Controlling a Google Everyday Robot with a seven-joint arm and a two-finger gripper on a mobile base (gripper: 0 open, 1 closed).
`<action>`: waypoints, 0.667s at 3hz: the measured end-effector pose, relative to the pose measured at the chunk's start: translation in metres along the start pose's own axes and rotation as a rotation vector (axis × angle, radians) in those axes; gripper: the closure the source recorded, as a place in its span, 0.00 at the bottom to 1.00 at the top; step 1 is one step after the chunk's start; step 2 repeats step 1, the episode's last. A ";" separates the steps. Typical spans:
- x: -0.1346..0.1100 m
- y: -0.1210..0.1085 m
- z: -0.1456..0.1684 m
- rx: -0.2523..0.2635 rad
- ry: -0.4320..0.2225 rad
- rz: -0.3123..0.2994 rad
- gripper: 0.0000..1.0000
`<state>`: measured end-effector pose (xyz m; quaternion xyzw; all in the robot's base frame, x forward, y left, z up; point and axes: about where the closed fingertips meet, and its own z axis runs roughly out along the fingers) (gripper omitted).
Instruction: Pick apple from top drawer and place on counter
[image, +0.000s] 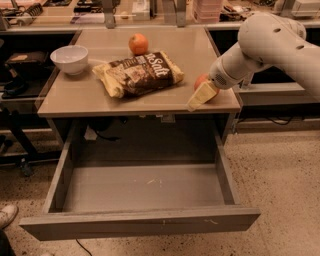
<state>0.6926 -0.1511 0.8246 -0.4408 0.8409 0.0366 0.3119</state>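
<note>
The apple (201, 80), red, is at the front right corner of the counter (85, 95), partly hidden behind my gripper's pale yellow finger (201, 95). My gripper (196, 97) reaches in from the right on the white arm and is open at the apple, low over the counter top; I cannot tell whether the apple touches the surface. The top drawer (140, 222) below is pulled fully open and its flat floor holds nothing.
On the counter lie a brown chip bag (137, 73), a plain orange fruit (138, 43) behind it and a white bowl (69, 59) at the left. A cluttered workbench (150, 10) runs along the back. A shoe (6, 216) shows at bottom left.
</note>
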 end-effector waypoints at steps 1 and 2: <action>0.000 0.000 0.000 0.000 0.000 0.000 0.00; 0.000 0.000 0.000 0.000 0.000 0.000 0.00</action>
